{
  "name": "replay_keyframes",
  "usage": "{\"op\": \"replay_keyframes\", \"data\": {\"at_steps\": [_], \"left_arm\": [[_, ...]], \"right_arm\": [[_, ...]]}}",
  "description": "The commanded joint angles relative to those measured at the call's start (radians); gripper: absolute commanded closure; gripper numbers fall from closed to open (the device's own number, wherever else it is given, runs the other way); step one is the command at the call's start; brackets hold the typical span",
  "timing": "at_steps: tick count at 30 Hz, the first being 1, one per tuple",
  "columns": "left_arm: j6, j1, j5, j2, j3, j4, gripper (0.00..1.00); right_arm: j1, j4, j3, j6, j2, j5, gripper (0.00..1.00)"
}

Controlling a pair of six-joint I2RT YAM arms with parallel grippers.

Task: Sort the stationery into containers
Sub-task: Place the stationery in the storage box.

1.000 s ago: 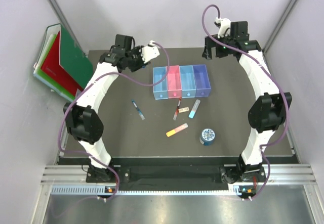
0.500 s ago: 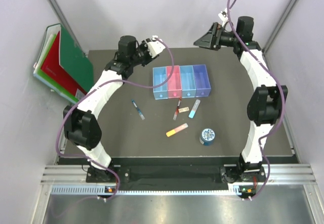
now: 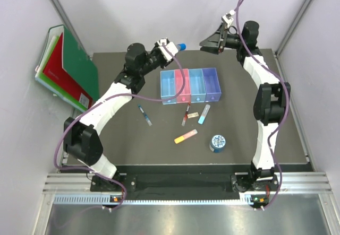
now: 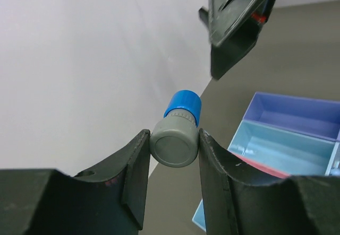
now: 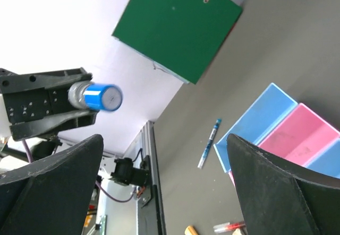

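My left gripper [image 3: 172, 48] is shut on the grey-capped blue bottle [image 3: 179, 46] and holds it in the air behind the bins; in the left wrist view the grey cap [image 4: 178, 134] sits between the fingers. My right gripper [image 3: 210, 41] is open and empty, raised at the back and facing the bottle [image 5: 98, 97]. The four joined bins [image 3: 189, 85] stand mid-table. In front of them lie the blue pen [image 3: 144, 115], red-black pen [image 3: 186, 114], beige eraser [image 3: 193, 113], light-blue stick [image 3: 204, 114], yellow-pink stick [image 3: 185, 136] and round blue tin [image 3: 218, 142].
Green and red folders [image 3: 69, 68] lean against the left wall beside the table. Walls close in on the back, left and right of the dark table [image 3: 117, 139].
Both arms have risen and swung towards each other at the back. The left gripper now points right with the bottle showing; the right gripper has turned to face it.
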Motion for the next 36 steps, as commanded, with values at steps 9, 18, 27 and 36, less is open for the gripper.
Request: {"op": "replay_keyframes", "data": {"at_steps": [9,18,27,36], "left_arm": [[-0.079,-0.020,0.147,-0.067,-0.159,0.334,1.00],[-0.062,-0.020,0.139,-0.044,-0.201,0.432,1.00],[-0.074,-0.020,0.132,-0.020,-0.190,0.484,1.00],[-0.065,-0.020,0.121,-0.003,-0.202,0.519,1.00]], "right_arm": [[0.083,0.324,0.093,0.251,0.012,-0.052,0.00],[0.103,0.341,0.052,0.294,-0.014,-0.080,0.00],[0.109,0.361,0.046,0.299,-0.009,-0.098,0.06],[0.126,0.361,0.032,0.306,-0.020,-0.108,0.19]]}}
